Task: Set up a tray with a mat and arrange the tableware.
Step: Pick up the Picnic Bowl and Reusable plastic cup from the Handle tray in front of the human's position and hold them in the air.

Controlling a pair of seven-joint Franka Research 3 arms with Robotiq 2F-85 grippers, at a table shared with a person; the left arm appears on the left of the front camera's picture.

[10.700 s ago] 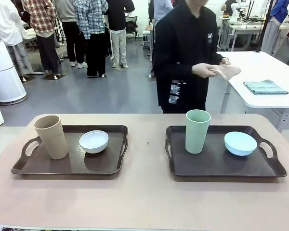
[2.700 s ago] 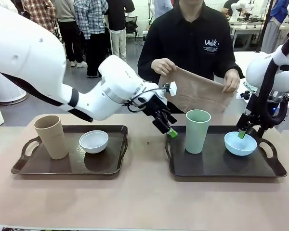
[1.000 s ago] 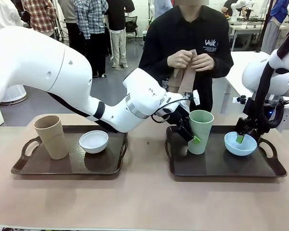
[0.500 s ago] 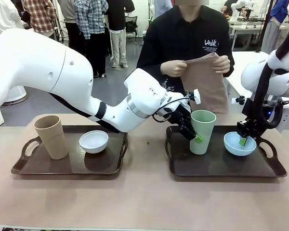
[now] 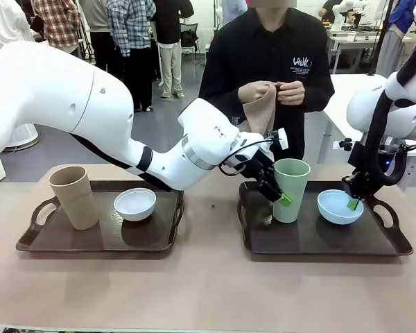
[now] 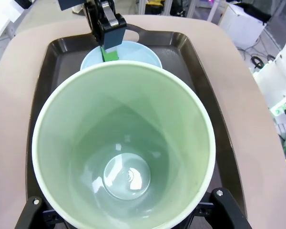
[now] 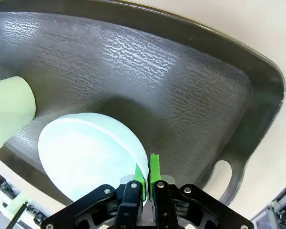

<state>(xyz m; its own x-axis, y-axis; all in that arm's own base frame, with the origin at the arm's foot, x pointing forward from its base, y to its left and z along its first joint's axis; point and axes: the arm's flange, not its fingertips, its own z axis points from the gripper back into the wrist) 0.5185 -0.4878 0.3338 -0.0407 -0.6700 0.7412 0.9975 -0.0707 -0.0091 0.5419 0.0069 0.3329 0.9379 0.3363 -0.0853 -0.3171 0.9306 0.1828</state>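
My left gripper (image 5: 280,197) is shut around the pale green cup (image 5: 291,189), which leans slightly on the right-hand tray (image 5: 312,239). In the left wrist view the cup (image 6: 124,143) sits between the two fingers (image 6: 223,206). My right gripper (image 5: 351,202) is shut on the near rim of the light blue bowl (image 5: 337,206); its green pads (image 7: 154,168) pinch that rim (image 7: 86,152). The tan cup (image 5: 74,197) and the white bowl (image 5: 134,204) stand on the left-hand tray (image 5: 69,239). Across the table, the person holds the folded tan mat (image 5: 261,112) in both hands.
The two dark trays lie side by side, with a strip of bare table (image 5: 211,229) between them. The person stands close behind the right tray. A white table (image 5: 374,90) with a folded cloth stands at the back right.
My right gripper has shut on the blue bowl's rim, and the bowl has shifted slightly left. The person has folded the mat up again. The left arm has moved in and down to the green cup.
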